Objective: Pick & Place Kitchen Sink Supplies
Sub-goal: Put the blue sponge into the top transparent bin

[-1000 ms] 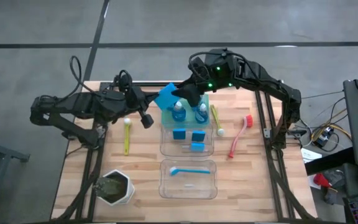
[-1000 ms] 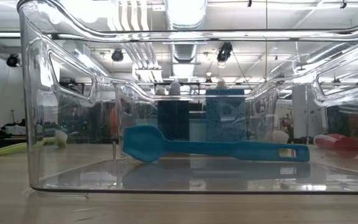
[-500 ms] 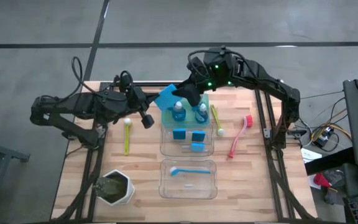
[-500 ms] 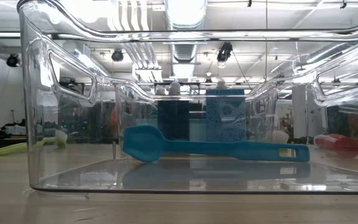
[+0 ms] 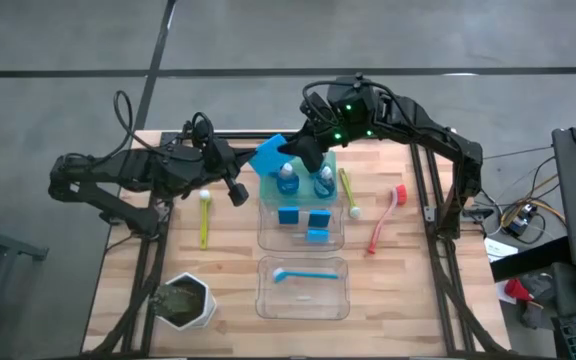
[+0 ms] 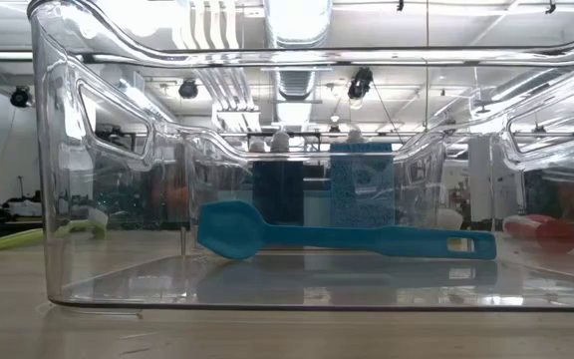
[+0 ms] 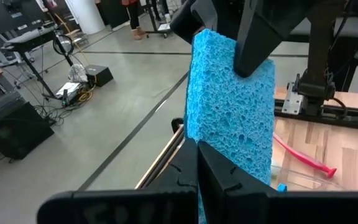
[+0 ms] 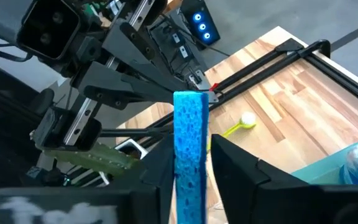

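A bright blue sponge [image 5: 268,155] hangs in the air over the table's far edge, between my two grippers. My left gripper [image 5: 253,166] reaches it from the left and is shut on it [image 7: 197,148]. My right gripper [image 5: 291,152] reaches it from the right, its fingers closed against the sponge's two broad faces [image 8: 191,144]. Below them a teal-green bin holds two blue-liquid bottles [image 5: 286,180] and a clear bin in front of it three sponges [image 5: 288,215]. A blue brush [image 5: 303,272] lies in the nearest bin [image 5: 264,305]. My left gripper pinches the sponge's near end [image 7: 229,165] between its two fingers, coming roughly level from the table's left. The sponge stands out past the fingertips, lifted clear of everything. My right gripper has one finger on each broad face of the sponge at its other end [image 7: 244,84]. It comes from the table's right, slanting down. In its wrist view the sponge [image 8: 190,118] shows edge-on between the fingers.
A yellow-green brush [image 5: 204,215] lies left of the bins, another [image 5: 349,192] just right of them, and a pink-red brush [image 5: 386,218] farther right. A white pot of greenery [image 5: 185,300] stands at the near left corner.
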